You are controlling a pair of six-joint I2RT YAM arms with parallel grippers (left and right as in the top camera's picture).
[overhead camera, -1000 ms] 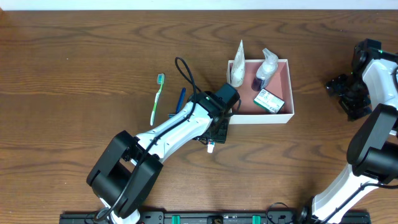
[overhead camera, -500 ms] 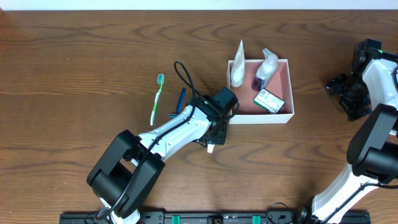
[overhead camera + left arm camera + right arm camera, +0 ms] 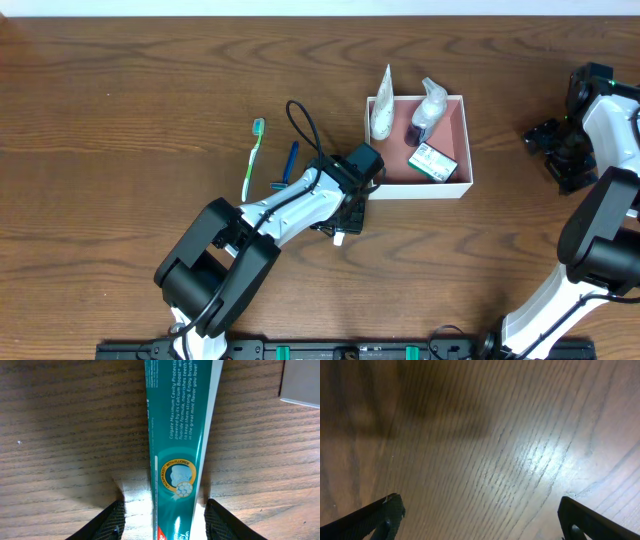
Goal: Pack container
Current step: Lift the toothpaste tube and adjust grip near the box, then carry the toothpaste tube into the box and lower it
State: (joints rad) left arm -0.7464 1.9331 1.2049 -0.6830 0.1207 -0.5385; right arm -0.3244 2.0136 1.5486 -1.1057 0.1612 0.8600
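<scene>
The container (image 3: 425,190) is a square shallow box with white walls and a pink inside, right of the middle; its corner shows in the left wrist view (image 3: 302,382). It holds a white tube (image 3: 381,110), a small bottle (image 3: 427,108) and a green-and-white packet (image 3: 433,161). My left gripper (image 3: 345,215) is open just left of the box's front corner, its fingers (image 3: 162,522) on either side of a teal toothpaste tube (image 3: 180,435) that lies on the table. My right gripper (image 3: 560,150) is open over bare wood (image 3: 480,520) at the far right.
A green toothbrush (image 3: 252,160) and a blue-handled razor or brush (image 3: 290,163) lie side by side left of the left arm. The left arm's black cable (image 3: 300,120) loops up above them.
The left arm's lower links have swung a little to the right. Its gripper stays over the toothpaste tube, shifted only slightly. The right arm has not moved.
</scene>
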